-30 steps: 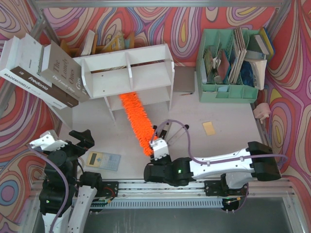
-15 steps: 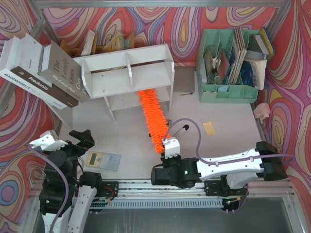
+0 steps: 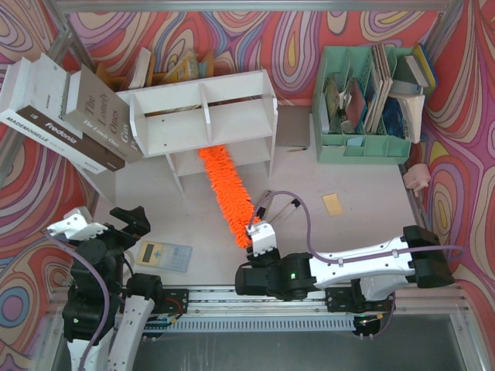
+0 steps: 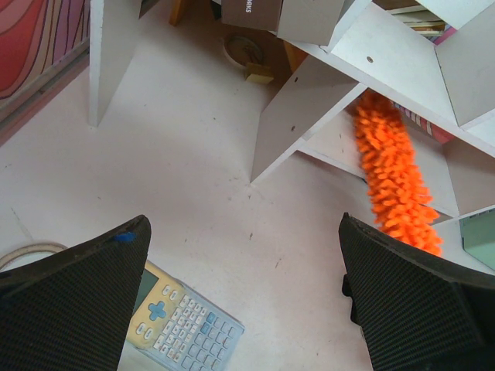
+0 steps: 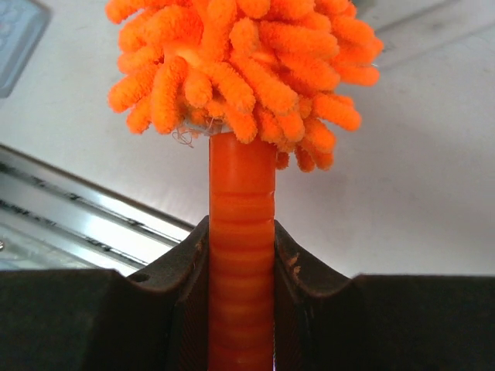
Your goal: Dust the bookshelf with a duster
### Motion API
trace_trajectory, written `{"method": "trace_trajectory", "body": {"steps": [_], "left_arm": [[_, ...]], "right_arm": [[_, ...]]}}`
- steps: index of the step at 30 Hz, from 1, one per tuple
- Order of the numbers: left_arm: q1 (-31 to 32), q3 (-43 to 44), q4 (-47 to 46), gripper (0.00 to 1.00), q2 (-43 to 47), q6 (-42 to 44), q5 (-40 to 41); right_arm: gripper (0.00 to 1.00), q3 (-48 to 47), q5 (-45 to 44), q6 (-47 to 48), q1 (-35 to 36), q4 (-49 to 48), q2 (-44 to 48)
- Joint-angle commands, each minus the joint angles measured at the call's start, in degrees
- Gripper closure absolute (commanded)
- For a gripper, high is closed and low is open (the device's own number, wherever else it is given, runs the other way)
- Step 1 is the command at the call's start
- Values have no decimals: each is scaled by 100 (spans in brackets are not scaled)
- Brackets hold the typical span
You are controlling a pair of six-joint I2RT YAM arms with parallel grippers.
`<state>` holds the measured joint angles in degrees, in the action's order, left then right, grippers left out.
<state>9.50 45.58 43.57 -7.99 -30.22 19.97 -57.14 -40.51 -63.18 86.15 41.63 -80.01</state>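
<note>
The white bookshelf [image 3: 203, 121] stands at the back left of the table. The fluffy orange duster [image 3: 226, 193] slants from the shelf's lower tier down toward the near edge; its far tip reaches into the lower tier. My right gripper [image 3: 256, 241] is shut on the duster's ribbed orange handle [image 5: 241, 255], both jaws pressed against it. In the left wrist view the duster [image 4: 394, 178] lies under the shelf board [image 4: 309, 108]. My left gripper [image 3: 128, 220] hangs open at the near left, above a calculator, holding nothing.
A calculator [image 3: 164, 256] lies near the left arm. Large books [image 3: 66, 116] lean at the far left. A mint-green file organiser [image 3: 363, 108] stands back right, a yellow sticky note [image 3: 332, 203] in front of it, and a pink object [image 3: 418, 178] at the right edge.
The duster's tip swept right along the lower tier, then back to the left; my right gripper followed at the handle. The left arm has not moved.
</note>
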Motion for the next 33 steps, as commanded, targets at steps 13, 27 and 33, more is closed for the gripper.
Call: {"method": "trace_trajectory", "body": {"steps": [13, 27, 33], "left_arm": [[17, -58, -58, 2, 5, -19, -29], [17, -49, -33, 2, 6, -28, -10], [18, -49, -42, 2, -1, -27, -19]], "right_arm": [[100, 163, -798, -2083, 60, 1876, 430], [100, 218, 105, 1445, 323, -1074, 218], [100, 232, 94, 1208, 752, -700, 163]]}}
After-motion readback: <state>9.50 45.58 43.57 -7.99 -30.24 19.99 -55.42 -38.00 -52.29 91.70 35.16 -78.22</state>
